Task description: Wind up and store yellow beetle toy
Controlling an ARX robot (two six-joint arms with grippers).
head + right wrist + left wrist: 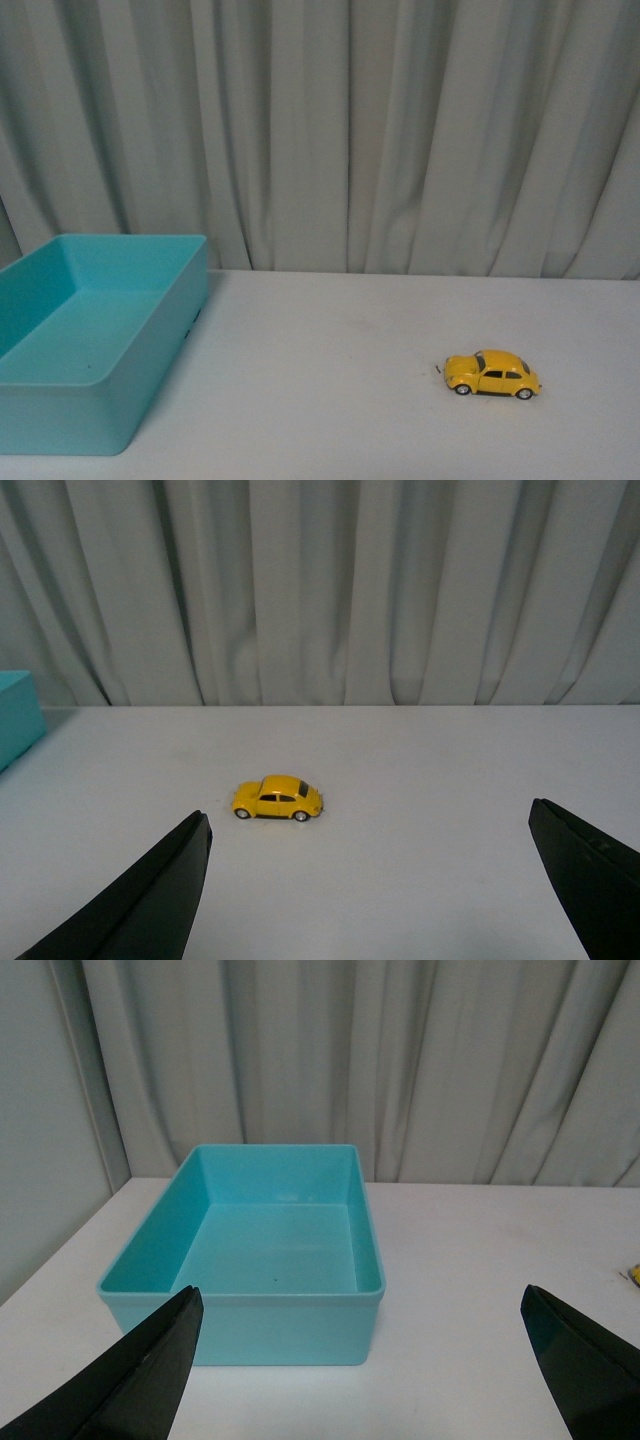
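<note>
1. Left gripper (360, 1298): its two dark, wedge-shaped fingers (150, 1370) are spread wide. They hold nothing and touch nothing, and they hang above the table with the bin framed in the gap between them.
2. Right gripper (368, 810): same story. The matte black fingers (150, 900) are splayed far apart with nothing between them, and the toy sits out ahead of the tips, well clear.
3. The yellow beetle toy (492, 374) is on its wheels on the white table (330, 420), over on the right side and well apart from the bin. It has a glossy, rounded, domed body, dark windows and tiny black wheels with pale hubs.
4. The toy's heading: it is side-on to the front camera, with its long axis running left to right across the table. The right wrist view also shows it broadside (278, 799). It's too small to call which end is the nose.
5. The bin (60, 420) is smooth turquoise plastic, rectangular with rounded corners and a thin rim. It stands on the left side of the table with its top open.
6. Pale pleated curtain (350, 130) hangs in soft vertical folds behind the table.
</note>
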